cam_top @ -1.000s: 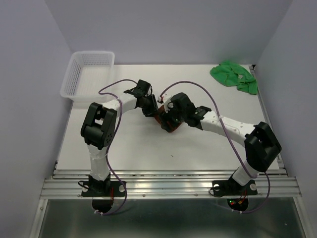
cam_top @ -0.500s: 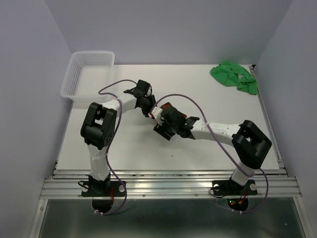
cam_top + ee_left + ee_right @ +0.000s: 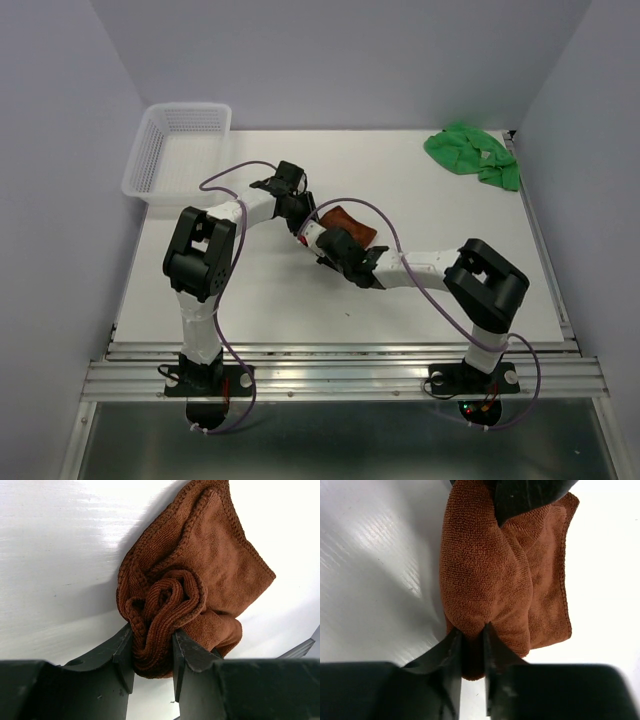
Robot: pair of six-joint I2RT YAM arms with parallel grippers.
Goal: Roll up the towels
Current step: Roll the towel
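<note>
A brown towel (image 3: pixel 350 222), partly rolled, lies mid-table with both grippers on it. In the left wrist view the rolled end of the brown towel (image 3: pixel 200 555) bulges between the jaws, and my left gripper (image 3: pixel 152 635) is shut on it. My right gripper (image 3: pixel 471 632) is shut on a pinch of the brown towel (image 3: pixel 480 570) at the opposite end of the roll. From above, the left gripper (image 3: pixel 305 215) meets the towel from the left and the right gripper (image 3: pixel 328 240) from the right. A crumpled green towel (image 3: pixel 470 152) lies at the far right corner.
A white mesh basket (image 3: pixel 180 150) stands at the far left corner. The right arm's elbow (image 3: pixel 485 280) is folded low over the near right of the table. Purple cables loop above both arms. Walls enclose the table on three sides.
The right arm has swung left and toward the near edge, uncovering the brown towel from above. Its jaws have closed on the towel's end. The left gripper has kept its hold.
</note>
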